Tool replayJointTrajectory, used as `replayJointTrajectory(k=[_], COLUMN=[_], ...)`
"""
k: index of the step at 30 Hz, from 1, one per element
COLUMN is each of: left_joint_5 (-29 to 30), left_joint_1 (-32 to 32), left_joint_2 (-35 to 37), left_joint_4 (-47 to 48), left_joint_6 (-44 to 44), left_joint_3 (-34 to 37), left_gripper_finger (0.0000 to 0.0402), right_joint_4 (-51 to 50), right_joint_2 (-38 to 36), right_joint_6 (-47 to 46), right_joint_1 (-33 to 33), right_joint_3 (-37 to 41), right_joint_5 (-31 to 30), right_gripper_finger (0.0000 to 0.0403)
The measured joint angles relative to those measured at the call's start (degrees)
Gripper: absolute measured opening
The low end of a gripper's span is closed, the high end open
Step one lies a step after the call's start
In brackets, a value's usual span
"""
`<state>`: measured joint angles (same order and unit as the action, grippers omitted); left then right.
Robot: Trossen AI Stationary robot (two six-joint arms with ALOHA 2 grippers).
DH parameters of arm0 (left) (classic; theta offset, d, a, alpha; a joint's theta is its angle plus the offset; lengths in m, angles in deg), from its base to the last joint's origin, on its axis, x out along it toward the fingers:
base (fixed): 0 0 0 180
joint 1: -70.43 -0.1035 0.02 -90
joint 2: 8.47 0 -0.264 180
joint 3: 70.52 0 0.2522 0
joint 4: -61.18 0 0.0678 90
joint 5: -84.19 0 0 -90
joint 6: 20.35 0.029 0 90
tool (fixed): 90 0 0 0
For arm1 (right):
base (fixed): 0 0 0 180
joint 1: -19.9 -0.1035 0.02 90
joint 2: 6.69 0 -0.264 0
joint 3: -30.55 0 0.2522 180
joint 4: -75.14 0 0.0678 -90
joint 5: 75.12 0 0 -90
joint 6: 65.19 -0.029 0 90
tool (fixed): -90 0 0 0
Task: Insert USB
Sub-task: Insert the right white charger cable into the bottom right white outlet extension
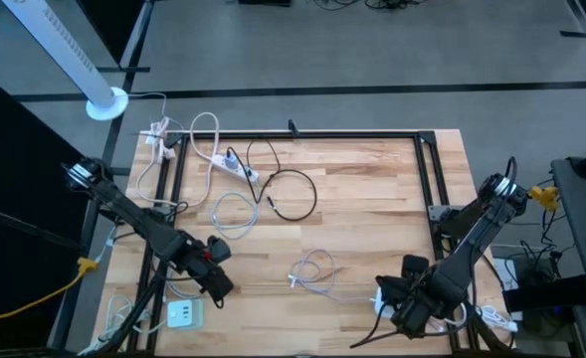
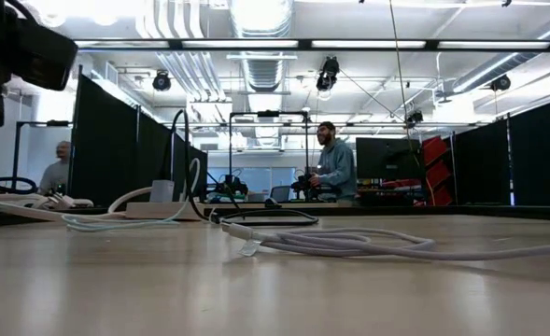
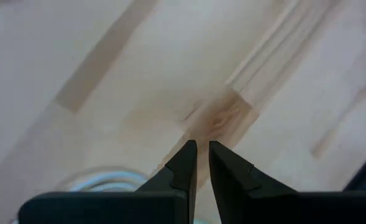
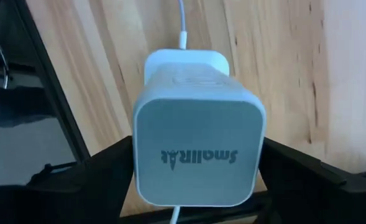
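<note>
A white charger block (image 4: 195,149), printed "SmallRig", sits between the fingers of my right gripper (image 4: 195,177) near the table's front right corner (image 1: 402,308). A white USB cable (image 1: 312,273) runs from the block's far end (image 4: 183,37) and lies in loose loops on the wood (image 2: 349,243). My left gripper (image 3: 201,155) hangs shut over bare wood at the front left (image 1: 216,281), with nothing between its fingers. A second white charger (image 1: 183,315) lies flat by the front left edge. My right gripper pinches the charger block by two opposite side faces (image 4: 139,174), one dark finger (image 4: 108,174) on each. The fingers point down from above. The block's printed face is turned up toward the wrist. Whether its underside rests on the table, I cannot tell.
A white power strip (image 1: 238,167) with its cord and a black cable loop (image 1: 293,194) lie at the far left and middle. A black metal frame (image 1: 427,169) borders the work area. People stand in the room beyond the table (image 2: 335,168).
</note>
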<state>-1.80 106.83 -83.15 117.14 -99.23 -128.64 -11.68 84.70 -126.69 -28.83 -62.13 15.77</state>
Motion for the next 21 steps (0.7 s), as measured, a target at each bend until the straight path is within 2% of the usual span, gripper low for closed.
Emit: replayJointTrajectory(k=[8,15,21], left_joint_5=[-0.3,-10.4,-11.0], left_joint_1=[0.0,0.9,2.3], left_joint_2=[1.0,0.6,0.5], left_joint_4=[9.0,9.9,10.3], left_joint_6=[-2.4,-12.5,-15.4], left_joint_3=[0.0,0.0,0.0], left_gripper_finger=[0.0029,0.003,0.0051], right_joint_4=[-0.1,-0.7,-3.3], right_joint_2=[0.0,0.0,-0.1], right_joint_6=[0.7,0.0,1.7], right_joint_1=[0.0,0.0,0.0], right_joint_3=[-0.6,-1.6,-4.0], right_joint_5=[-1.0,-0.9,-1.1], right_gripper_finger=[0.0287,0.0305,0.029])
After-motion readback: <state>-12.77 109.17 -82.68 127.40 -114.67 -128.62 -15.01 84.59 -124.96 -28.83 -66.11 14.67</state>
